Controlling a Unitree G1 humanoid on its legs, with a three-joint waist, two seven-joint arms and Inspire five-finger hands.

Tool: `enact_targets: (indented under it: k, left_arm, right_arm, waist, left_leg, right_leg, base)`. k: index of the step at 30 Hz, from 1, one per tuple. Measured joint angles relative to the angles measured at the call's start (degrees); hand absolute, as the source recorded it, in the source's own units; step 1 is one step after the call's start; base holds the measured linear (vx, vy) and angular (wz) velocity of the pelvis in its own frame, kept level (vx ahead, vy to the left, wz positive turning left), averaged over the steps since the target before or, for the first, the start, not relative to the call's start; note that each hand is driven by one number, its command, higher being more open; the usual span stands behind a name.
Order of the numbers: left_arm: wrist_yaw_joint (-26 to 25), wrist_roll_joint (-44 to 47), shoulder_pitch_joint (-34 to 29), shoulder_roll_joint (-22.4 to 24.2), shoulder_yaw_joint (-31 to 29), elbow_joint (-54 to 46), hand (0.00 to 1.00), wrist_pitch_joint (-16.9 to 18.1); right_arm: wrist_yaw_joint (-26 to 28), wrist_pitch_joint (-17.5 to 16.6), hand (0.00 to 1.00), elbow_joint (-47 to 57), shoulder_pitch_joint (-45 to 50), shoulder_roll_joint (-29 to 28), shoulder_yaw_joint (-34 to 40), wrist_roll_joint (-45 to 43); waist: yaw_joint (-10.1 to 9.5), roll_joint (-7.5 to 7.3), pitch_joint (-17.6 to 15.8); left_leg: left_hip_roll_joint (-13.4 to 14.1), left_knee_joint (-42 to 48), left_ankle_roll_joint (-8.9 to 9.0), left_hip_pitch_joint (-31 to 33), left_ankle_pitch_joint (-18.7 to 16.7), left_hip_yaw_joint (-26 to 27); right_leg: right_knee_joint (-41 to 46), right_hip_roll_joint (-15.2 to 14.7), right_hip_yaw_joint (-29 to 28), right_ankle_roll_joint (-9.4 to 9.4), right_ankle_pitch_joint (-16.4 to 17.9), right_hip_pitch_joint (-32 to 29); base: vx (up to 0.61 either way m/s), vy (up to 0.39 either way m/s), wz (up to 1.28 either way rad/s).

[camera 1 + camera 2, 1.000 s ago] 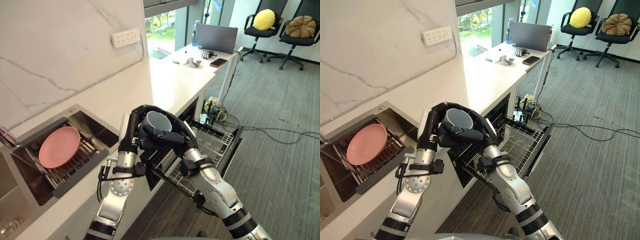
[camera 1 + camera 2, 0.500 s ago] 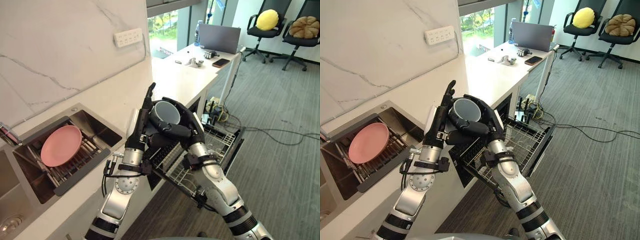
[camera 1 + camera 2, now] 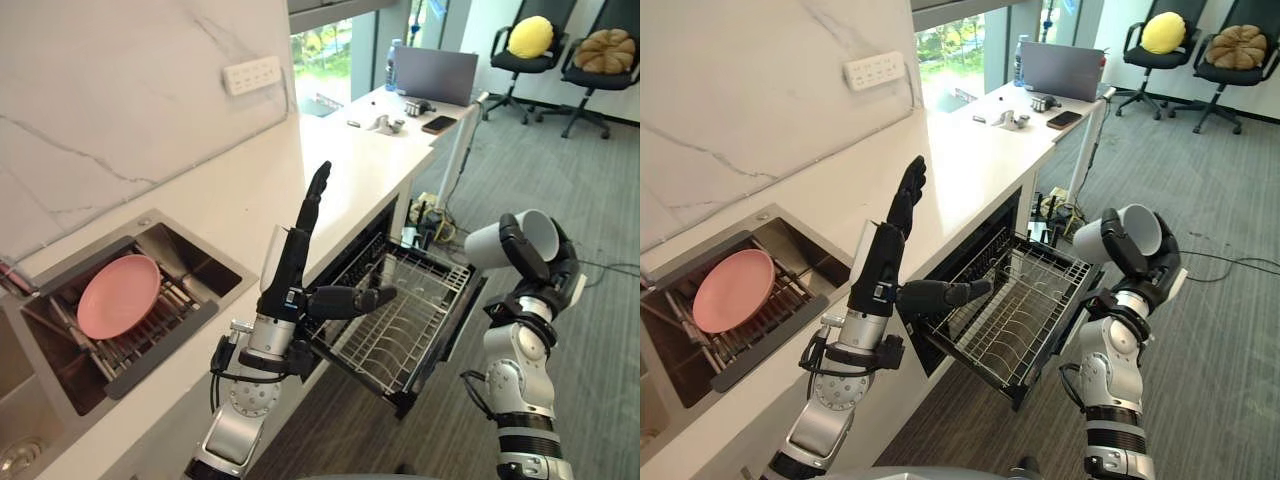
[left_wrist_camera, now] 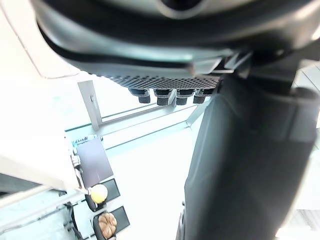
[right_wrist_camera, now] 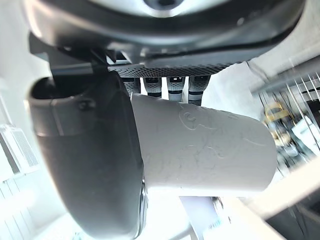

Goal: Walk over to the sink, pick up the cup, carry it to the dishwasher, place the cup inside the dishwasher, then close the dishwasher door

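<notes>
Right of the pulled-out dishwasher rack [image 3: 405, 315], above the carpet [image 3: 600, 190]: the right hand [image 3: 535, 262], fingers and thumb curled round the grey cup [image 3: 484, 247], which lies on its side, clear of the rack. At the counter [image 3: 300, 165] edge: the left hand [image 3: 291, 262], raised, fingers straight and pointing upward, thumb spread toward the rack, holding nothing. Far left: a pink plate [image 3: 118, 295] in the sink [image 3: 195, 252].

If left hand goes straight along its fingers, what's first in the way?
Looks free: the left hand points up and away above the countertop, with nothing near its fingertips. Depth is unclear.
</notes>
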State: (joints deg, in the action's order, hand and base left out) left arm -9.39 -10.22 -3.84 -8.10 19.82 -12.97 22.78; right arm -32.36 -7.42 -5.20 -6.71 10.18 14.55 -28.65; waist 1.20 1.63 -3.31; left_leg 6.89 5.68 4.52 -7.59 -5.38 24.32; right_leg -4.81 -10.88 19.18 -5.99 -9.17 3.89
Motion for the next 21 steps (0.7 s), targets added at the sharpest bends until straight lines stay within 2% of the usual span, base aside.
enact_targets:
  k: [4,7,9,14,15,18,21]
  left_arm:
    - [5.1,6.58,-1.55,0.49,-0.14,-2.68,1.0,0.27]
    - [13.35,17.19,-3.51,0.63,-0.54,-3.01,1.0,-1.07]
    - [18.78,25.72,-5.22,0.68,-0.66,-2.65,1.0,-4.54]
    - [25.3,37.8,-7.99,1.96,-1.26,3.62,1.0,-13.4]
    - [27.18,39.97,-9.03,1.9,-0.89,6.23,1.0,-16.38]
    - [28.93,43.19,-11.04,1.33,-0.07,9.41,1.0,-21.01]
    - [29.71,45.15,-11.8,1.35,0.29,13.6,1.0,-23.26]
  right_arm:
    - [0.32,-0.06,0.0,0.0,0.84,-0.06,0.74,1.36]
    - [2.7,-0.04,0.0,0.0,3.01,-0.11,0.89,1.33]
    - [5.0,0.24,0.0,-0.07,4.49,-0.59,0.84,1.3]
    - [8.33,0.5,0.0,-2.58,5.41,-1.25,0.63,1.25]
    - [9.14,0.55,0.0,-3.35,5.42,-1.25,0.59,1.23]
    - [10.0,0.6,0.0,-4.3,5.36,-1.13,0.2,1.18]
    - [11.44,0.81,0.0,-6.24,5.28,-1.1,-0.64,1.09]
  waist:
    - [-0.66,-0.14,-0.83]
    - [-1.24,-0.19,-0.93]
    - [-1.3,-0.23,-0.96]
    - [-1.43,-0.42,-1.14]
    - [-1.44,-0.48,-1.21]
    - [-1.48,-0.54,-1.39]
    - [-1.77,-0.57,-1.41]
  left_leg:
    - [0.08,-0.58,-0.08,0.1,0.03,-0.47]
    - [-0.12,-1.26,-0.14,0.14,0.12,-0.94]
    - [-0.21,-1.54,-0.09,0.32,0.22,-1.33]
    - [-0.45,-1.83,-0.02,0.7,0.33,-2.16]
    - [-0.55,-2.05,-0.1,0.92,0.38,-2.6]
    - [-0.84,-2.5,-0.23,1.14,0.64,-3.37]
    - [-0.89,-2.6,-0.25,1.37,0.7,-3.63]
  right_leg:
    - [0.0,-0.07,0.38,-0.14,0.2,0.0]
    - [0.0,-0.19,0.91,-0.36,0.44,0.0]
    - [0.0,-0.24,1.33,-0.52,0.61,-0.02]
    - [0.0,-0.46,1.54,-0.72,0.76,-0.04]
    - [0.0,-0.55,1.59,-0.74,0.77,-0.04]
    - [0.01,-0.79,1.69,-0.85,0.84,-0.04]
    - [0.01,-0.88,1.85,-0.85,0.84,-0.04]
  base:
    - [-0.02,-0.01,0.05]
    - [0.0,-0.001,0.09]
    - [0.03,0.002,0.1]
    - [0.03,0.007,0.11]
    - [0.01,0.009,0.15]
    - [0.01,0.007,0.16]
    - [-0.01,0.0,0.07]
